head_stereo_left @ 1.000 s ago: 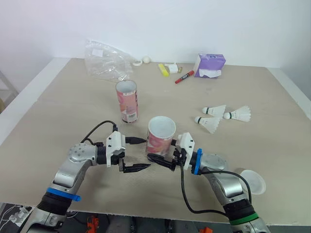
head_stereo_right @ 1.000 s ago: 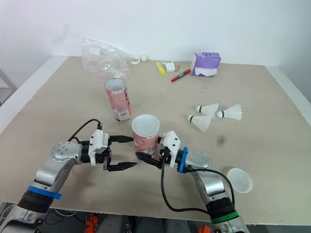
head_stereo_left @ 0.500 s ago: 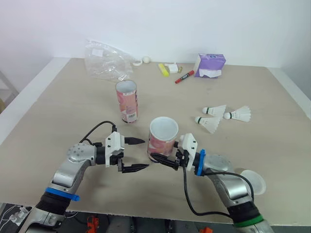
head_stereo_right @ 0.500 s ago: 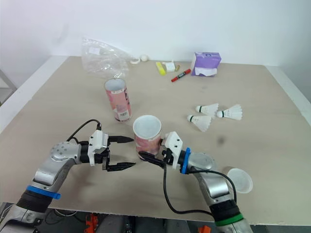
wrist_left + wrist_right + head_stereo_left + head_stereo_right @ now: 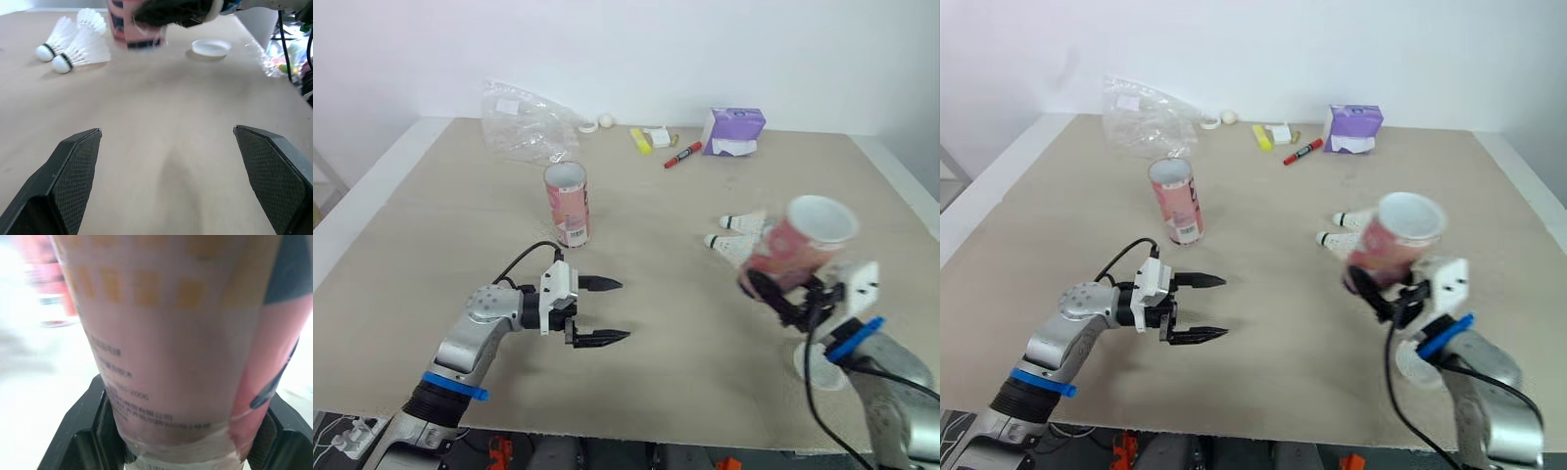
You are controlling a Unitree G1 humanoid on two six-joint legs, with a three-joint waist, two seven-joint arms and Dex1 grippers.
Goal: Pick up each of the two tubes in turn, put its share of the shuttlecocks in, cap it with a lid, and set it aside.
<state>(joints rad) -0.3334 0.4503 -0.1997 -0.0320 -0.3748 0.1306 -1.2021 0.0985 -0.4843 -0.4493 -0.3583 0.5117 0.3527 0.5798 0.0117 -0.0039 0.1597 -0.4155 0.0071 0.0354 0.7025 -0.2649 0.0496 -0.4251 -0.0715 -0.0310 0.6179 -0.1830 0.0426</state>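
One tube point(image 5: 186, 333) in right hand point(image 5: 181, 435)

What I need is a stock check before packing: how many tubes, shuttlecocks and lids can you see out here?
Tubes: 2, the held tube and the standing tube
Shuttlecocks: 3
Lids: 1 clearly seen
Total: 6

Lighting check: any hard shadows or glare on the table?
Left eye view: even, diffuse light on the table, no hard shadows; small glints on the plastic bag. Left wrist view: a soft dark patch on the table between the left gripper's fingers, and a thin shadow beside the lid.
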